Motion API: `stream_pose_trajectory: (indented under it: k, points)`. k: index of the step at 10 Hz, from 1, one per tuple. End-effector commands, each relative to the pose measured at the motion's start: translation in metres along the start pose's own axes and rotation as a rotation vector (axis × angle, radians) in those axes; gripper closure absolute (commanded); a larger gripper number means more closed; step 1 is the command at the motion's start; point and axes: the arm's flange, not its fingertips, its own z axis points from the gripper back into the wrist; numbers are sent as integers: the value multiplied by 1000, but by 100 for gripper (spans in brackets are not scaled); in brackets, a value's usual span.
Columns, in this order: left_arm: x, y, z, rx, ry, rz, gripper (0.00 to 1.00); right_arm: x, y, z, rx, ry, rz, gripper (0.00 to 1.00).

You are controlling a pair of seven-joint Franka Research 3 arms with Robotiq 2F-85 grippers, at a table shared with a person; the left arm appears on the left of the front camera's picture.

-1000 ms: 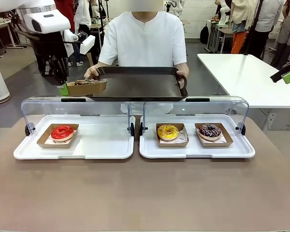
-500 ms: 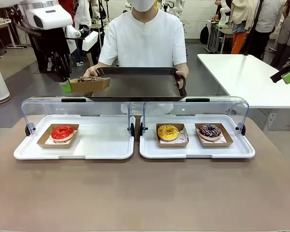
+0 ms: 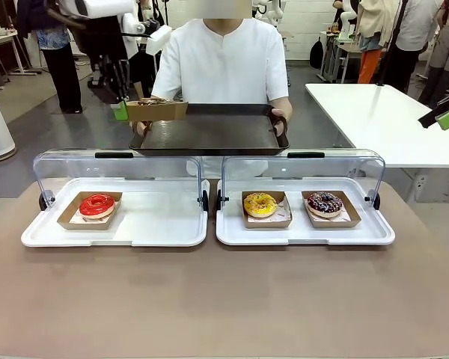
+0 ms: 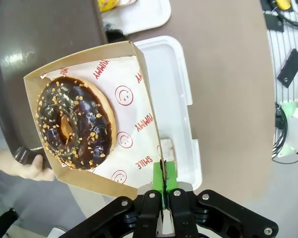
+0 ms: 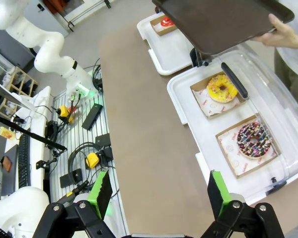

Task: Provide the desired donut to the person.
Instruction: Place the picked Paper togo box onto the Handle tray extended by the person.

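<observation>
A chocolate donut with nut bits (image 4: 74,121) lies in a cardboard box (image 3: 156,110). My left gripper (image 3: 120,111) is shut on the box's edge, and its green pads (image 4: 162,181) pinch the card wall. The box hangs over the left rim of a dark tray (image 3: 209,133) that the person (image 3: 221,63) in the white shirt holds out in both hands across the table. One of the person's hands (image 4: 32,168) grips the tray rim just below the box. My right gripper (image 5: 159,193) is open and holds nothing, high above the right side of the table.
Two white display trays with raised clear lids sit on the brown table. The left tray (image 3: 157,224) holds a red donut (image 3: 97,204). The right tray (image 3: 374,232) holds a yellow donut (image 3: 260,203) and a sprinkled chocolate donut (image 3: 325,202). A white table (image 3: 382,112) stands at the far right.
My left gripper has carried the boxed donut up and to the right, from beside the dark tray to over its left rim. The right arm and the person's tray stay put.
</observation>
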Motion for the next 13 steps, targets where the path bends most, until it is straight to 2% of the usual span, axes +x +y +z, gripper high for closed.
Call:
stream_pose_trajectory:
  k: [1,3,7,12,13]
  points:
    - [9,28,-13,24,64,24,99,1,0,0,-1,0,-6,0]
    - [3,69,-29,-2,32,-16,99,1,0,0,-1,0,-6,0]
    - [-4,106,-66,18,7,-14,99,1,0,0,-1,0,-6,0]
    - [-6,122,-93,20,5,-3,99,1,0,0,-1,0,-6,0]
    - [-5,120,-93,20,-2,-3,86,1,0,0,-1,0,-6,0]
